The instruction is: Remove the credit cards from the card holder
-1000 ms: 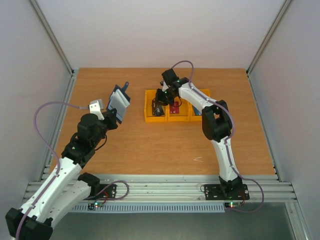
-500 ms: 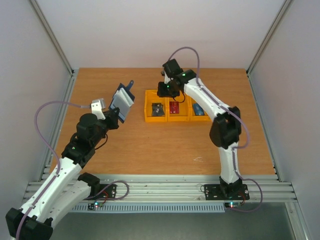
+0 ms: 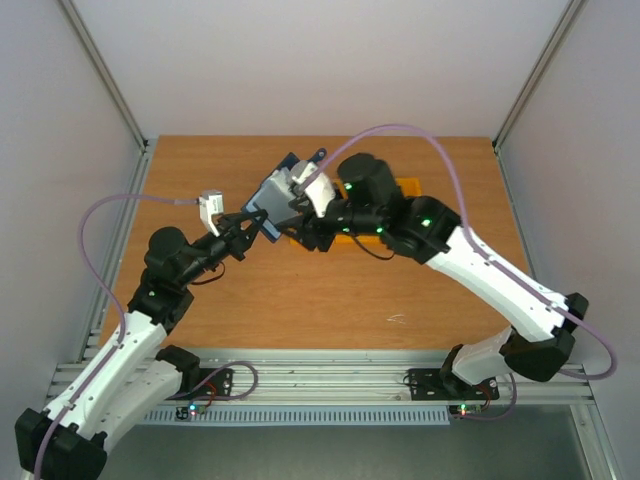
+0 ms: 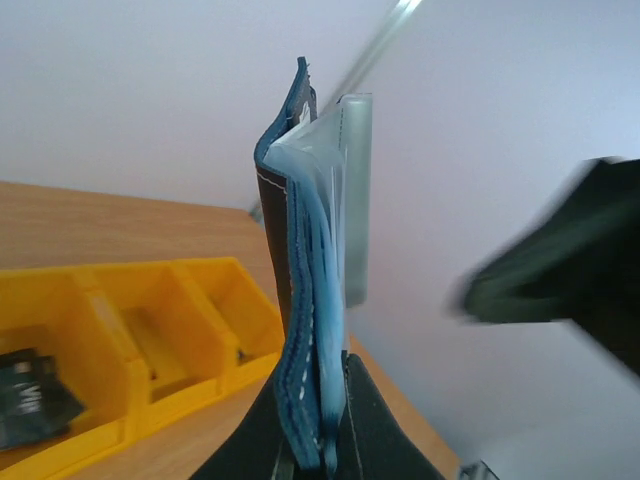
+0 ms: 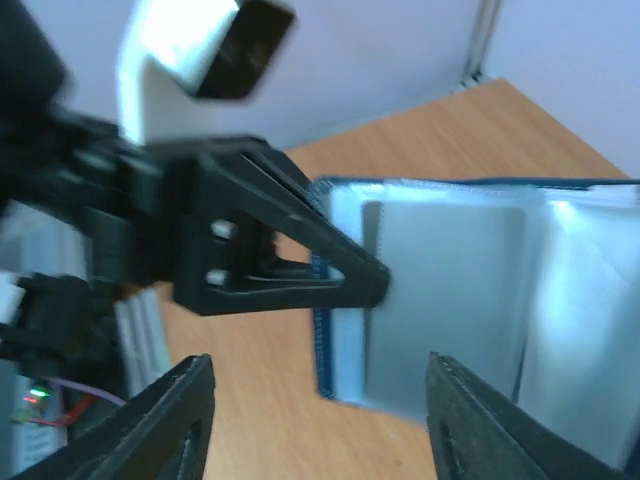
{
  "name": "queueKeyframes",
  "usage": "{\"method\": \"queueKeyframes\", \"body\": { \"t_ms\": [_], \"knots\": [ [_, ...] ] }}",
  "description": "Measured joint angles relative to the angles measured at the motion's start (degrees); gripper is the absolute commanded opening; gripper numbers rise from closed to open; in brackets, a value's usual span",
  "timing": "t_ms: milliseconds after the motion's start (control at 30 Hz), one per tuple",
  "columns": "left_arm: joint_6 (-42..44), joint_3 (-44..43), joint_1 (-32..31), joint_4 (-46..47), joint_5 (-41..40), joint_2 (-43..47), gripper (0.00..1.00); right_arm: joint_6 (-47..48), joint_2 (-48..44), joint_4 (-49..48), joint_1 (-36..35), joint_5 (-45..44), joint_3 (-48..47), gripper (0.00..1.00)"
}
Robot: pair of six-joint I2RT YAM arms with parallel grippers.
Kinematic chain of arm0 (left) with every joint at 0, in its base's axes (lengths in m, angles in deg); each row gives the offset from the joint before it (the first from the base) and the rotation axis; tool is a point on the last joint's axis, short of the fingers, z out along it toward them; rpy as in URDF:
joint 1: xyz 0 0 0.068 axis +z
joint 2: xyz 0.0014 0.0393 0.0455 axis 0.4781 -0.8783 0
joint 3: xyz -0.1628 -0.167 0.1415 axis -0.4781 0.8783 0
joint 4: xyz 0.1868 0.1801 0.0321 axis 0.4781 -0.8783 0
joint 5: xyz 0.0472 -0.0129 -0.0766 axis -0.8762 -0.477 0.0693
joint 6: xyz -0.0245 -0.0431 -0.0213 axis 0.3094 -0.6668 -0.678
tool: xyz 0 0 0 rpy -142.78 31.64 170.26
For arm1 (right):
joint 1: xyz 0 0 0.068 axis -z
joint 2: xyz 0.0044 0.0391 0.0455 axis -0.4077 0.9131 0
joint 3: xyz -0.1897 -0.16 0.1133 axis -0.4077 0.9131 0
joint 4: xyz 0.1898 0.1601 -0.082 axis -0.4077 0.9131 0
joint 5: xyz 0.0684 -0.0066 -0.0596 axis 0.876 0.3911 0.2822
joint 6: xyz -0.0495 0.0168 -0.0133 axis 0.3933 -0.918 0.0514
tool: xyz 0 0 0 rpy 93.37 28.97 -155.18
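Note:
My left gripper [image 3: 255, 222] is shut on the lower edge of the card holder [image 3: 280, 190] and holds it upright above the table. In the left wrist view the card holder [image 4: 305, 300] shows edge-on, navy outside with pale clear sleeves, pinched in the left gripper [image 4: 318, 430]. My right gripper [image 5: 320, 400] stands open, just in front of the holder's sleeves [image 5: 450, 290], touching nothing. From above, the right gripper [image 3: 305, 228] is right beside the holder. One black credit card [image 4: 30, 395] lies in a yellow bin.
The orange-yellow bins [image 4: 130, 340] sit on the table behind the holder, mostly hidden under the right arm in the top view, with one corner [image 3: 408, 185] showing. Grey walls and metal rails enclose the wooden table [image 3: 300, 300].
The right arm has swung from over the bins to the card holder, and its jaws have opened. The left arm has carried the holder right, toward the table's middle.

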Motion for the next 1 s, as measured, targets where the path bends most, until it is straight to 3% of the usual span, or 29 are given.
{"method": "queueKeyframes", "body": {
  "t_ms": [133, 300, 533, 767, 1000],
  "knots": [
    [-1.09, -0.02, 0.00, 3.96, 6.67, -0.85, 0.00, 3.43, 4.68, 0.50, -1.73, -7.52, 0.59, 0.71],
    [-1.05, -0.04, 0.63, 5.22, 11.13, -2.64, 0.00, 5.31, 5.44, 1.31, -1.99, -14.86, 0.66, 0.73],
    [-0.50, -0.07, 0.74, 5.99, 13.05, -2.99, 0.00, 5.62, 5.40, 1.07, -3.13, -20.87, 0.66, 0.77],
    [0.09, -0.09, 0.74, 6.47, 13.44, -3.61, 0.00, 5.18, 5.40, 1.57, -3.58, -21.35, 0.66, 0.41],
    [0.35, -0.09, 0.66, 7.02, 14.69, -3.58, 0.00, 3.26, 4.13, 2.38, -3.17, -21.99, 0.76, 0.19]
  ]
}}
